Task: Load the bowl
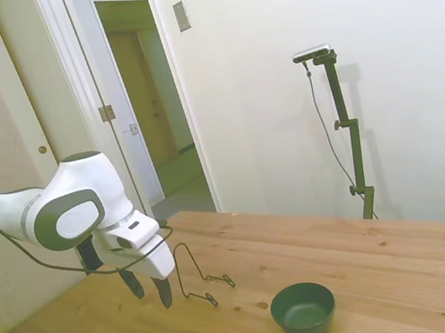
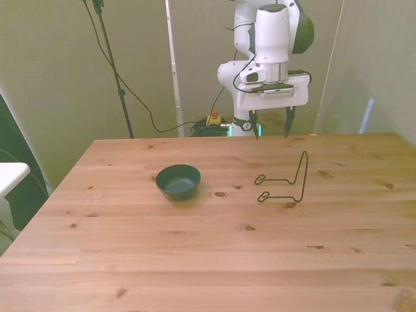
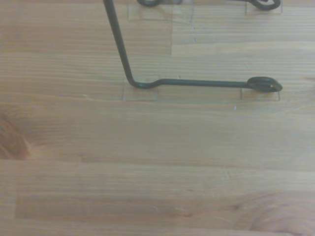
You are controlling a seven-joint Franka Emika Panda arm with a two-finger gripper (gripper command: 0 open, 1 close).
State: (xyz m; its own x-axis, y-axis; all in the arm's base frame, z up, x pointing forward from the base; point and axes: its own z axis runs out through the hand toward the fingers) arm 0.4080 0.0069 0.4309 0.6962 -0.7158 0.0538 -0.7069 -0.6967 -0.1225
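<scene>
- White two-finger gripper [image 2: 271,129] hangs above the far side of the wooden desk [image 2: 195,260], jaws apart, nothing between them.
- Small round dark green matte bowl [image 2: 178,181] sits upright and empty on the desk, well apart from the gripper, off to the front view's left of the thin black wire rack [image 2: 286,182].
- Rack stands between bowl and gripper side; its tall bent upright sits just beside the gripper's likely line of descent, with two looped feet pointing toward the bowl.
- Task looks not yet started: bowl untouched, rack empty.
- Risk: dropping straight down from here, the jaws likely hit bare desk beside the rack, not the bowl. Wrist view shows only rack wire [image 3: 147,82] and bare wood, no bowl.
- Risk: sweeping low toward the bowl may snag the rack's upright and drag or tip it; the thin wire looks light. Clear patches at the feet may be tape, cannot confirm.
- Risk: the bowl is about as wide as the open jaws, so a grasp across it probably fails; a rim pinch seems needed.
- Risk: smooth low wall, so a shallow pinch may slip or push the bowl across the desk.
- Risk: loading tilted, the bowl may knock the upright or slide off the feet.
</scene>
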